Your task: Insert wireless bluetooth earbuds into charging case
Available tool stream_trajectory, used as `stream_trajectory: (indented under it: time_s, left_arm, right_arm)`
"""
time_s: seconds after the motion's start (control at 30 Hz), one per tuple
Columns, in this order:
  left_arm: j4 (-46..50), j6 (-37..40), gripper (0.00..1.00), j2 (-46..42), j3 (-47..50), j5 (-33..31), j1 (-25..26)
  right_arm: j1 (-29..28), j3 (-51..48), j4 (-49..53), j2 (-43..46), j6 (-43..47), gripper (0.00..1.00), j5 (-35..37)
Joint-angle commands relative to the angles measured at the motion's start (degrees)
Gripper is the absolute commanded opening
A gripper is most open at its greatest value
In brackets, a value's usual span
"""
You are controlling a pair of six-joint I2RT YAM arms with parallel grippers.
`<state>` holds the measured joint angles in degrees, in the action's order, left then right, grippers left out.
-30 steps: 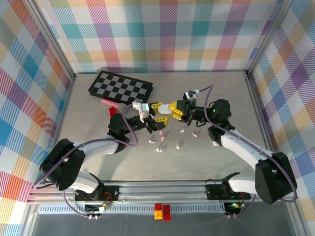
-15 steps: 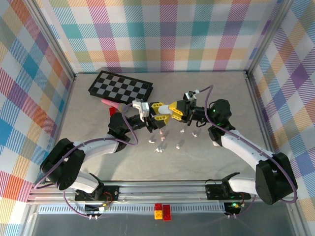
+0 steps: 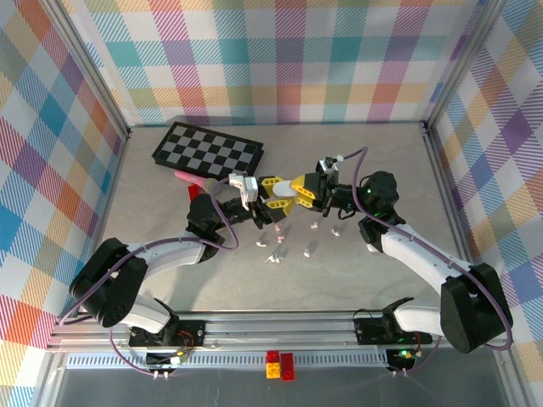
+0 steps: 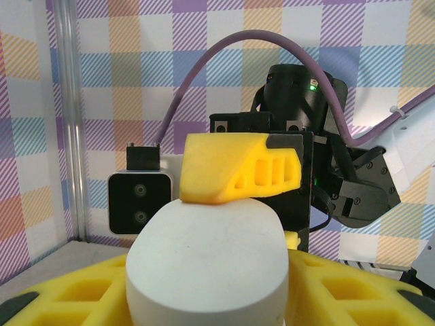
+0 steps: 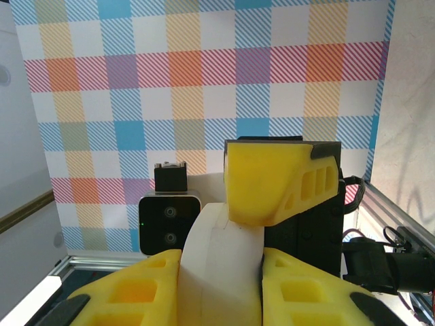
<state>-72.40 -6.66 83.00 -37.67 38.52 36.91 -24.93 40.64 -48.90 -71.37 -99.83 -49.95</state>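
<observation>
Above grey table (image 3: 153,229), left tool (image 3: 273,193) and right tool (image 3: 299,189) still pinch one white case (image 3: 285,192) (hardly shifted).

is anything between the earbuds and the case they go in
Yes: the case looks shut, so its lid blocks the way, and the left gripper and right gripper both clamp it in the air above the earbuds on the table.

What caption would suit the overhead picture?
White charging case gripped from both sides above loose earbuds on the table.
</observation>
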Motion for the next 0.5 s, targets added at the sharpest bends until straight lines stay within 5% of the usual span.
stream_trajectory:
  time_s: [0.0, 0.47]
  left_arm:
    - [-3.19, -0.05, 0.50, 0.49, -0.98, 1.90, -0.34]
    - [-3.49, -0.29, 0.51, 0.67, -0.77, 1.98, -0.34]
  right_arm:
    - [0.05, -0.83, -2.68, 1.59, 0.86, 0.01, 1.17]
    - [0.05, -0.83, -1.87, 2.28, 1.83, 0.01, 1.44]
